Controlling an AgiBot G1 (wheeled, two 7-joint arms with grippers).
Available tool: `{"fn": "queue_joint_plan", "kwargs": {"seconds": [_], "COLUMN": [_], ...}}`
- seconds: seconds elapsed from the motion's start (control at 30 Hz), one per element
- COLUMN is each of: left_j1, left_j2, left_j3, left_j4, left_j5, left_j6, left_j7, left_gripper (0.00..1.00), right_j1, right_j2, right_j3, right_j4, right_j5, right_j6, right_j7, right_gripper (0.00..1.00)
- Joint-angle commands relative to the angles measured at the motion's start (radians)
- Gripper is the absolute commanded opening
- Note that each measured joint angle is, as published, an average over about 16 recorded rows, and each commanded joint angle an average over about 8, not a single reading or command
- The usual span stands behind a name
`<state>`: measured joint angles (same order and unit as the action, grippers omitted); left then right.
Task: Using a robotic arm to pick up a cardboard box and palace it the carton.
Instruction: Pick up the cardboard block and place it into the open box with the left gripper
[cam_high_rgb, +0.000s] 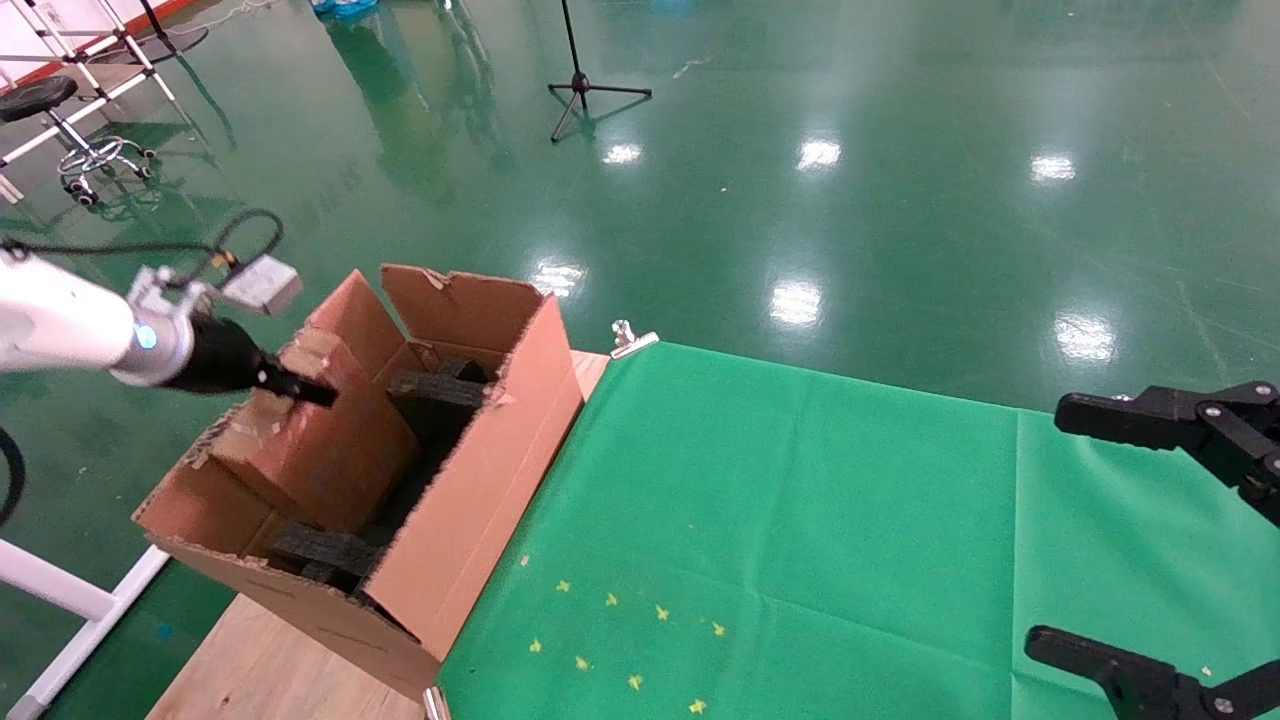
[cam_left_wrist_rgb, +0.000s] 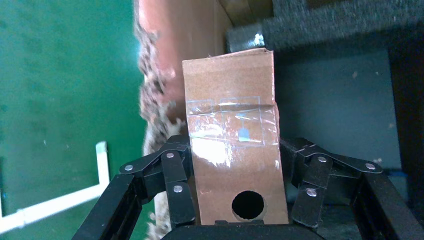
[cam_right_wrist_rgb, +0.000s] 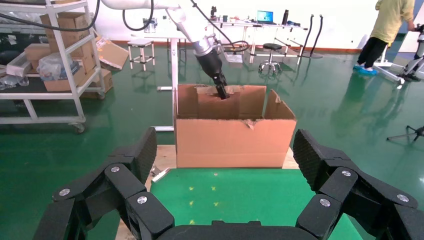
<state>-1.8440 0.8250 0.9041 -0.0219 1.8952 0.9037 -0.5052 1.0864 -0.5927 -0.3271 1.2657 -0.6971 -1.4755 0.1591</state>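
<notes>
My left gripper (cam_high_rgb: 300, 388), on the white arm with the black wrist, reaches down into the large brown carton (cam_high_rgb: 480, 480) at the table's left end. It is shut on the small cardboard box (cam_high_rgb: 335, 455), which stands inside the carton against its left wall. In the left wrist view the box (cam_left_wrist_rgb: 232, 125), taped and with a round hole, sits between the black fingers (cam_left_wrist_rgb: 177, 190) of the gripper (cam_left_wrist_rgb: 235, 150). Black foam inserts (cam_high_rgb: 440, 395) lie in the carton beside the box. My right gripper (cam_high_rgb: 1050, 525) is open and empty over the table's right side, and it faces the carton (cam_right_wrist_rgb: 235, 140).
A green cloth (cam_high_rgb: 800, 520) covers the table, held by a metal clip (cam_high_rgb: 630, 340). Bare wood (cam_high_rgb: 260, 660) shows under the carton. A tripod stand (cam_high_rgb: 580, 90) and a stool (cam_high_rgb: 40, 100) stand on the green floor beyond. Shelves (cam_right_wrist_rgb: 55, 60) and a person (cam_right_wrist_rgb: 385, 35) are far off.
</notes>
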Motion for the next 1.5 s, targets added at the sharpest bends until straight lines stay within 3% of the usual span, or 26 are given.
{"fn": "queue_joint_plan", "kwargs": {"seconds": [0.03,0.33,0.37,0.6,0.63,1.5], "left_j1": [0.018,0.116,0.125,0.161,0.163,0.122], "left_j2": [0.001,0.011,0.012,0.015,0.016,0.012], "left_j3": [-0.008,-0.034,-0.037,-0.053,-0.054,-0.044], "left_j4": [0.01,0.037,0.038,0.042,0.042,0.01], "left_j5": [-0.012,-0.049,-0.053,-0.077,-0.078,-0.061], "left_j6": [-0.002,-0.038,-0.042,-0.067,-0.069,-0.081], "left_j7": [0.006,0.0,-0.002,-0.014,-0.015,0.004], "left_gripper": [0.0,0.0,0.06,0.94,1.0,1.0], "right_j1": [0.0,0.0,0.0,0.0,0.0,0.0], "right_j2": [0.0,0.0,0.0,0.0,0.0,0.0], "right_j3": [0.0,0.0,0.0,0.0,0.0,0.0], "right_j4": [0.0,0.0,0.0,0.0,0.0,-0.001], "right_j5": [0.0,0.0,0.0,0.0,0.0,0.0], "right_j6": [0.0,0.0,0.0,0.0,0.0,0.0], "right_j7": [0.0,0.0,0.0,0.0,0.0,0.0], "right_gripper": [1.0,1.0,1.0,1.0,1.0,1.0]}}
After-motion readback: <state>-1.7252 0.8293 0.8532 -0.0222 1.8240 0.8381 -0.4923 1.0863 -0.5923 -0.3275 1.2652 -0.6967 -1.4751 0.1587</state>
